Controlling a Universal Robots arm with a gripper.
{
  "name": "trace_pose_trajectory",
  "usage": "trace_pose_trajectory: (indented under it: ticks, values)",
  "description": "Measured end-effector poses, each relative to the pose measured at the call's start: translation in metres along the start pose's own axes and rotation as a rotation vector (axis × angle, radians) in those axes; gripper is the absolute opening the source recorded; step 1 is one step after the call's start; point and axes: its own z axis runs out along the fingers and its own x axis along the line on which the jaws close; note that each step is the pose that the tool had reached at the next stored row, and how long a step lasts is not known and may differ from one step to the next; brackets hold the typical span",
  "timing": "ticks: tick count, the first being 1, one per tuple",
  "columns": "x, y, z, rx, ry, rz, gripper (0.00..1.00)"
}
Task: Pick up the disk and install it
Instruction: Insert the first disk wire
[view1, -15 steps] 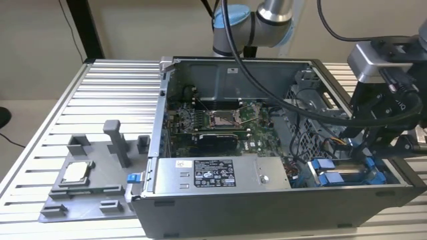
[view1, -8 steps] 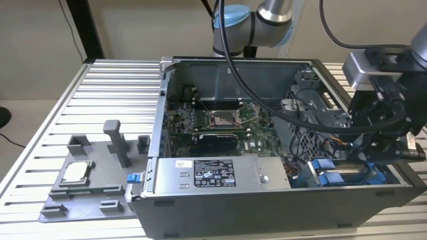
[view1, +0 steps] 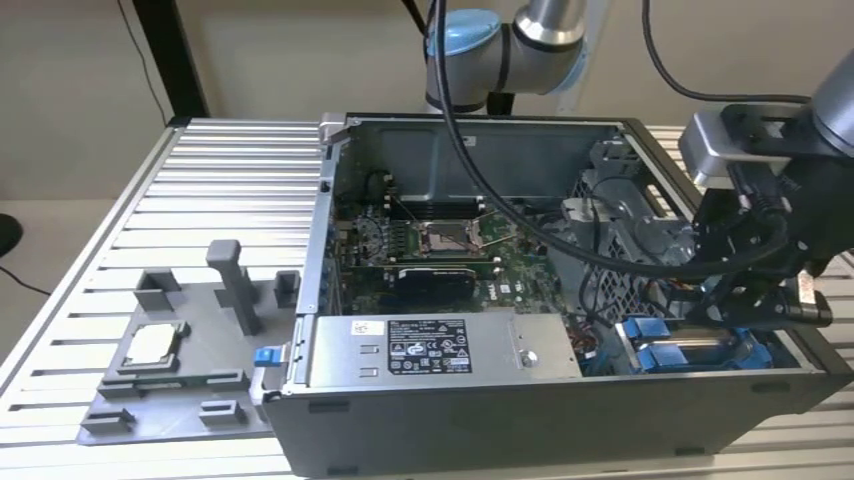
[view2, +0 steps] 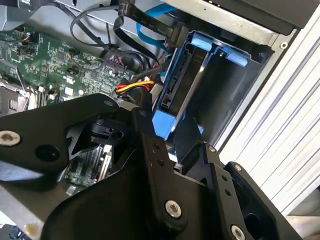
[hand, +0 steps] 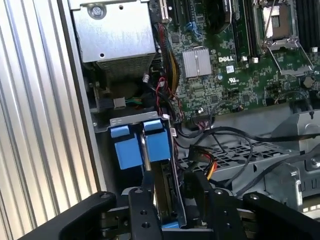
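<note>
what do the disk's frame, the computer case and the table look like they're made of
disk's frame: likely plastic; bright, even blue with a soft matte sheen and moulded tabs.
computer case: looks like coated sheet metal; dark grey, with thin folded walls.
table: probably aluminium; pale silver ribbed slats with a dull metallic shine.

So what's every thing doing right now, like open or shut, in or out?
computer case, open, lying on its side.
disk, standing on edge in the case's bay.
gripper, down at the disk.
silver chip, lying on the grey tray outside the case.
</note>
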Motion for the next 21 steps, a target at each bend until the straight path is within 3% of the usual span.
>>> trace_pose_trajectory:
  ticks: [4,8,11,17,21]
  values:
    - [-0.0027,0.0005,0.0034,-0.0016,-0.0168,0.003,1.00]
    - [-0.0045,0.0008,0.0055,-0.0022,-0.0472,0.003,1.00]
    - [-0.0043,0.0006,0.0081,-0.0027,-0.0624,0.006,1.00]
    - [-0.0034,-0.0014,0.0166,-0.0027,-0.0711,0.011,1.00]
    - [-0.0031,-0.0017,0.0169,-0.0030,-0.0726,0.011,1.00]
